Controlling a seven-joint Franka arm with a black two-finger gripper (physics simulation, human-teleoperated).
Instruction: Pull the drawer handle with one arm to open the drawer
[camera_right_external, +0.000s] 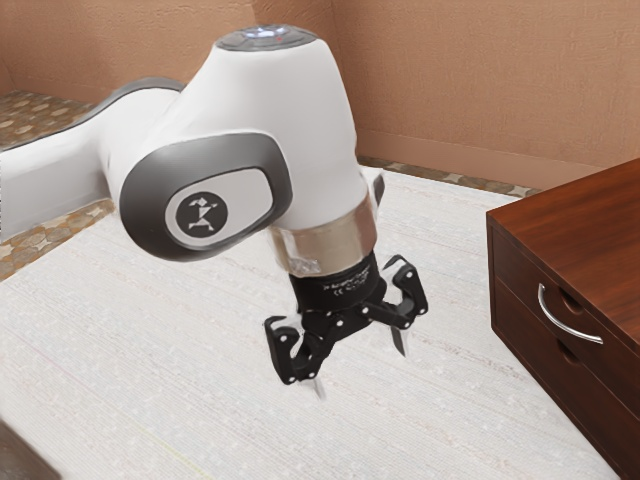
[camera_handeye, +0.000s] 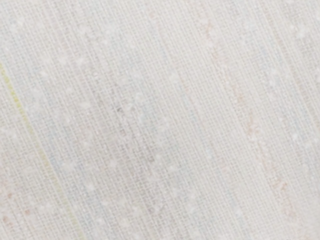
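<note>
White robot arm (camera_right_external: 230, 150) reaching in from the exterior view's left, black 2-finger gripper (camera_right_external: 358, 368) pointing down above pale woven surface (camera_right_external: 140, 350), fingers spread apart and empty, dark reddish wooden drawer (camera_right_external: 530, 290) at the exterior view's right, its curved silver handle (camera_right_external: 568, 315) well apart from the gripper.

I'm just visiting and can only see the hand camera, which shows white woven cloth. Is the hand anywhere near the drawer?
Observer: No. The gripper hangs over the white tabletop, apart from the wooden cabinet at the exterior view's right.
Visitor: Is it holding anything?
Observer: Nothing. Its fingers stand open and empty.
Visitor: Has anything been opened?
Observer: It seems not. The drawer looks shut, and its curved silver handle is untouched.
</note>
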